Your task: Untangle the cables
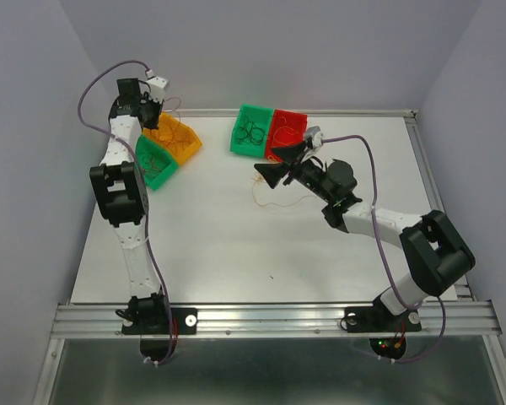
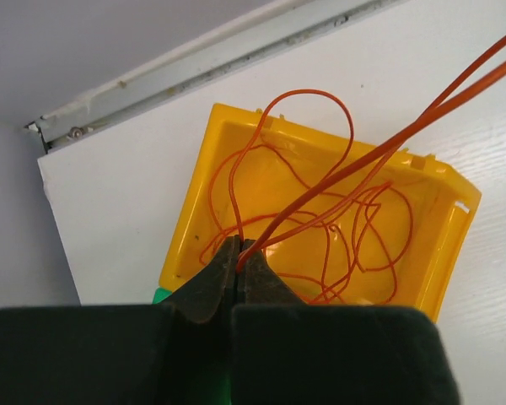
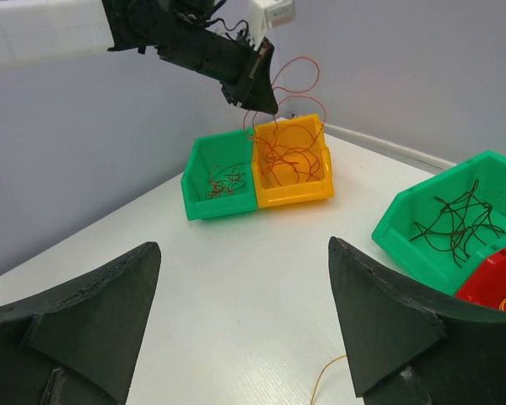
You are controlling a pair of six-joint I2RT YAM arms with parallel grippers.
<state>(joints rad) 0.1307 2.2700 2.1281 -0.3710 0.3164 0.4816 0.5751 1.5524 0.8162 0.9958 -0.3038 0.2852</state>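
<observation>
From above, the left hand (image 2: 239,267) is hard to make out against its arm, but its wrist view shows it pinching a thin orange wire (image 2: 310,91) that loops over the yellow plastic bin (image 2: 194,202). The right hand (image 3: 244,249) hangs spread and empty above the white worktop (image 3: 236,337), where a loose orange strand (image 3: 325,378) runs off frame.

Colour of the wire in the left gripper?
Orange wire, best in left wrist view.

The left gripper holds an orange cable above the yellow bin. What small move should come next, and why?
Probably open the left gripper so the orange cable falls. Its jaws are pinched on the cable right above the yellow bin, which already holds orange loops, and the cable hangs into it.
</observation>
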